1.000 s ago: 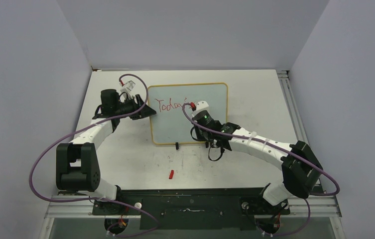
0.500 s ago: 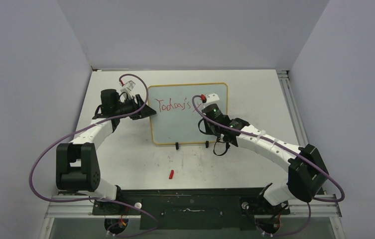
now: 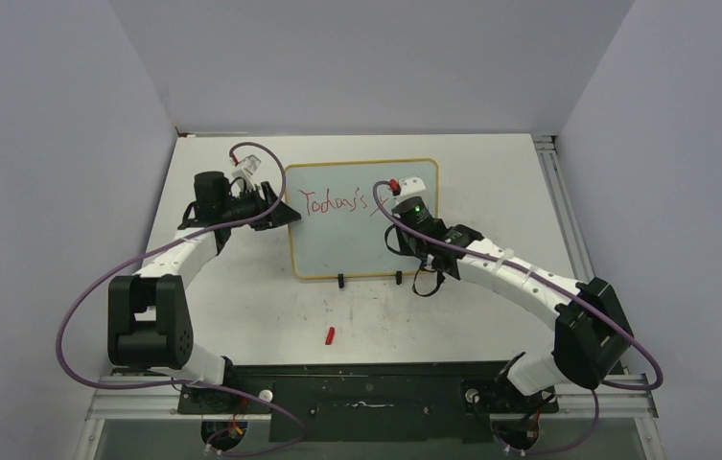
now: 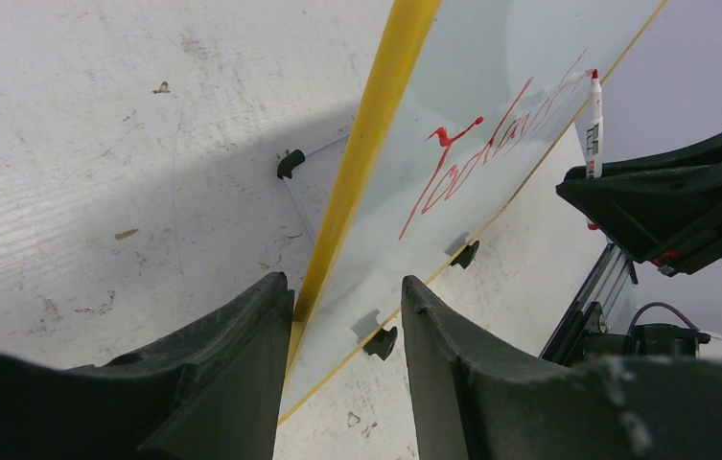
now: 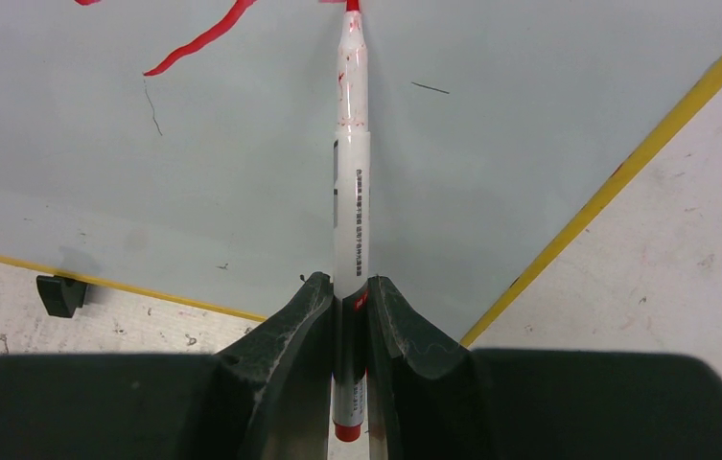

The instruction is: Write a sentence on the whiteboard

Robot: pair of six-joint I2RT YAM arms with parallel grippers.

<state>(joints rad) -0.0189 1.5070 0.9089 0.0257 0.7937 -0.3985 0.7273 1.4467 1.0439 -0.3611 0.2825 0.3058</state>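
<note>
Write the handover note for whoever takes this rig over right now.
Left gripper: part open around the left edge of the small yellow-framed whiteboard, apparently steadying it.
Right gripper: shut on a white marker with red tip, tip at the board just right of the last letter.
Done: red handwritten "Today's" on the top line.
Left: the rest of the sentence. A small red cap-like piece lies in front of the board.

White-barrelled marker pen with red tip (image 5: 351,192) is clamped between the dark fingers of the right gripper (image 5: 349,292). It points across a pale glossy whiteboard with yellow frame (image 5: 529,115), near red handwritten strokes (image 5: 198,40). Tip contact not determinable. Black clip foot (image 5: 58,292) rests on scuffed white table (image 5: 683,259).
</note>
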